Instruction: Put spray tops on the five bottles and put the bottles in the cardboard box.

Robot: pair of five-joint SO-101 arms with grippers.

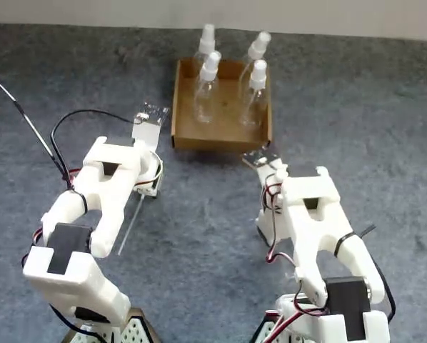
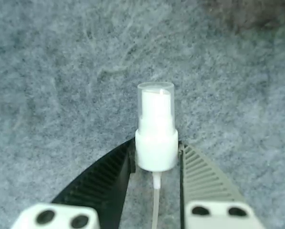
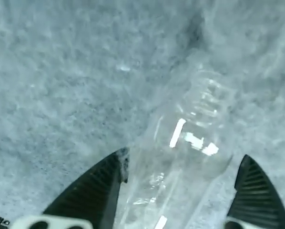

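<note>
A white spray top (image 2: 156, 143) with a clear cap sits between the fingers of my left gripper (image 2: 157, 153), which is shut on it; its thin dip tube (image 2: 155, 200) runs back under the wrist. In the high view my left gripper (image 1: 148, 128) hangs just left of the cardboard box (image 1: 220, 140). My right gripper (image 3: 180, 169) is open around a clear bottle (image 3: 190, 138) without a top, its neck pointing away. Seen from above, my right gripper (image 1: 265, 160) is close to the box's near right corner. Several capped bottles (image 1: 206, 89) stand in the box.
Grey carpet (image 1: 213, 236) covers the table. The box stands at the far centre, its near half holding two bottles. Black cables (image 1: 71, 121) loop beside the left arm. Open carpet lies between the two arms.
</note>
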